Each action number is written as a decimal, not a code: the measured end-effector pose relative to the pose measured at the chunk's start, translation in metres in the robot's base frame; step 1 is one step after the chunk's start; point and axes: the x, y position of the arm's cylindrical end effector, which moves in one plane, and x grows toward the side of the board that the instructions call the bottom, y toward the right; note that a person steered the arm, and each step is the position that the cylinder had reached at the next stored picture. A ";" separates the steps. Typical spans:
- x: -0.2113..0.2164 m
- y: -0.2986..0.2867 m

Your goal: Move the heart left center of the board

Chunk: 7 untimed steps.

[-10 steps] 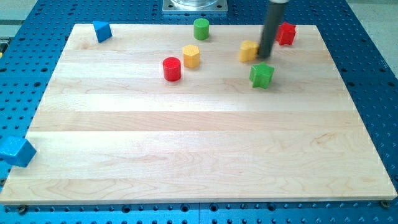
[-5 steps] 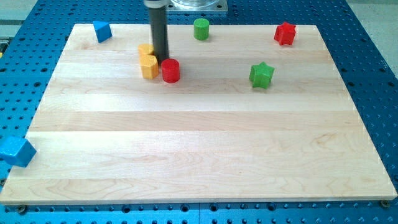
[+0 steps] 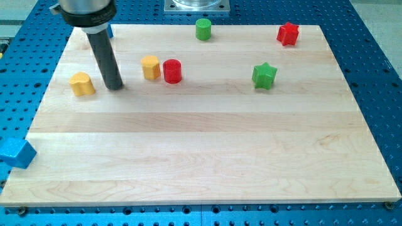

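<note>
- Yellow heart block (image 3: 81, 83) resting near the board's left edge, somewhat above mid-height, just left of my tip (image 3: 115, 86) and apart from it.
- Plain rod, nothing grasped, touching no block.
- Best approach, as a judgement: circle to the heart's upper side, then nudge gently toward the view's bottom, stopping short of the wooden board's (image 3: 207, 157) edge.
- Rounded lobes on top, small, glossy yellow, sitting flat.
- Yellow hexagonal block (image 3: 150, 66) and red cylinder (image 3: 172, 71) side by side to the right, well clear.
</note>
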 end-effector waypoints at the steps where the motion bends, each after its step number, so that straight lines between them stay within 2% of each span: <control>1: 0.005 -0.023; 3: 0.011 -0.060; 4: 0.011 -0.060; 5: 0.018 -0.036; 6: 0.040 0.017; 7: 0.042 0.030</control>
